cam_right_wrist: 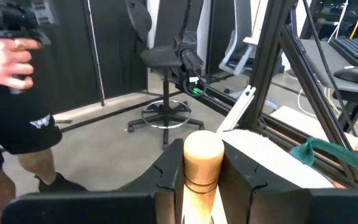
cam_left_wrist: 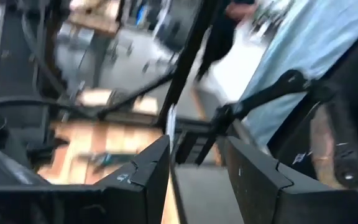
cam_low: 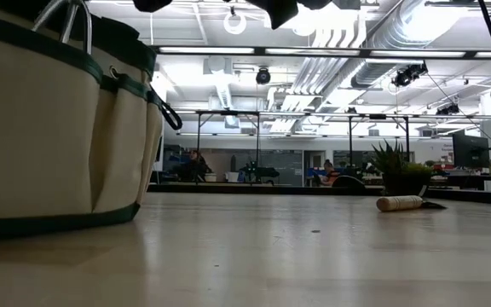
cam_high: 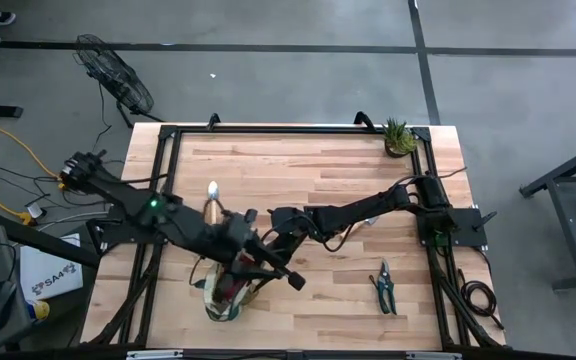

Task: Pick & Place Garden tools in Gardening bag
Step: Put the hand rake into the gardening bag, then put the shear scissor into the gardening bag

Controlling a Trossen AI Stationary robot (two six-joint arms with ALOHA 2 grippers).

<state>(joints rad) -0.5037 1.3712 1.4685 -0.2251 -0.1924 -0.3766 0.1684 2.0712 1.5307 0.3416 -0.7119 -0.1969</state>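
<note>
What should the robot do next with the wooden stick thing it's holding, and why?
Probably lower it into the gardening bag. The right tool is shut on a wooden handle, held up off the table above the bag, not yet inside. The left tool hangs open near the bag's rim.

Bright overhead strip lighting with ceiling glare, heavy motion blur in the left wrist view.

beige bag (cam_low: 49,128) green-trimmed, green-handled pruners (cam_high: 384,289)
</note>
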